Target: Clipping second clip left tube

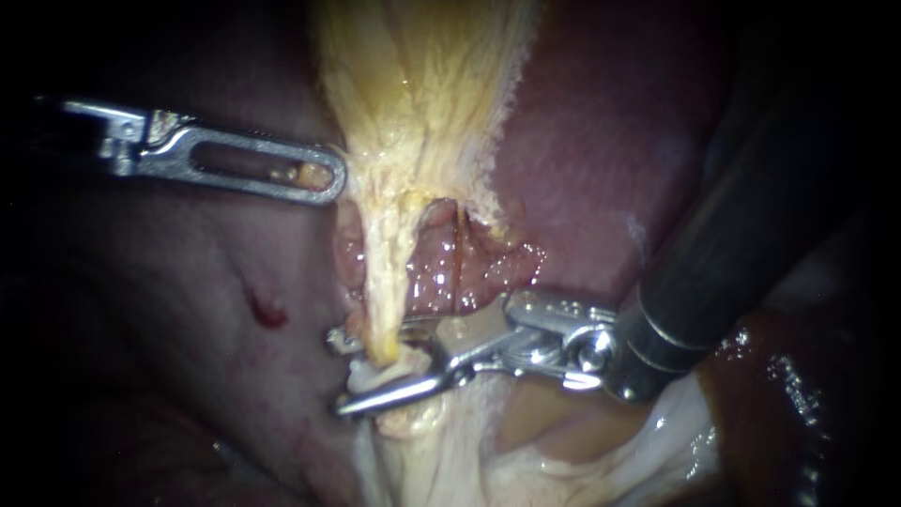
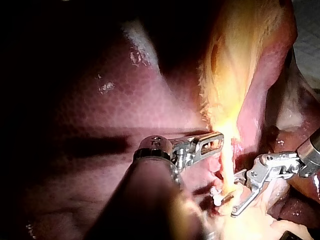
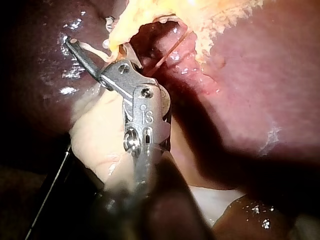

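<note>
The left instrument (image 1: 327,179) came in from the left with its shaft almost level. Its long, windowed jaws lay flat together, and their tips nipped the edge of the yellow tissue (image 1: 413,94). The right instrument (image 1: 336,373) came down from the upper right on a dark, thick shaft. It bent at its bright metal wrist, so its jaws pointed leftward across the field. Those jaws stood well apart, one above the other, with a white clip (image 1: 368,376) seated between them and touching both. The two instruments' tips were apart, the left one higher.
</note>
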Motion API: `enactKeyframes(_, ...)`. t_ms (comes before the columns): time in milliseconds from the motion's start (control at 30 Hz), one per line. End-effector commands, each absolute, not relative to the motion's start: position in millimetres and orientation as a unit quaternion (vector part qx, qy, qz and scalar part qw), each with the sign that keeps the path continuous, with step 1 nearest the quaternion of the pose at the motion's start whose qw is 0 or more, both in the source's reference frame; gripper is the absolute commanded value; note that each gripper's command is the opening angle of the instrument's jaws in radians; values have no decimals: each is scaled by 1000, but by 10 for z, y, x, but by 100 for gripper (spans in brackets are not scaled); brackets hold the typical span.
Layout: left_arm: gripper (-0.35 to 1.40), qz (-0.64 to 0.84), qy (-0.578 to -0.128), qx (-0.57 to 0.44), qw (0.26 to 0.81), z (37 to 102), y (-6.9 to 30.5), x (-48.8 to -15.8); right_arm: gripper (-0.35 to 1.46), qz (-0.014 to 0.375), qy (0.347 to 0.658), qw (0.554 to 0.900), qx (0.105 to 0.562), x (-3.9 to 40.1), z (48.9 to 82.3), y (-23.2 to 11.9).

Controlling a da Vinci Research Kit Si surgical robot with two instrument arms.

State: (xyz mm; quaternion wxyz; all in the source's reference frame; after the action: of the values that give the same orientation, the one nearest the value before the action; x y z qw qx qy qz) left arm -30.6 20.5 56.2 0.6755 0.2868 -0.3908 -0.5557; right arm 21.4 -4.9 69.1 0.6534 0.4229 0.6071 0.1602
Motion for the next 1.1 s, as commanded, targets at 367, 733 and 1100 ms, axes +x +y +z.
enactKeyframes(367,-35,-555,-391,287,676,562,205,-306,49,119,608,639,455,220,660,-76)
enactKeyframes(733,-35,-555,-391,287,676,563,206,-305,44,116,609,640,455,216,663,-76)
enactKeyframes(1100,-35,-555,-391,287,676,563,206,-305,9,121,609,642,450,206,674,-67)
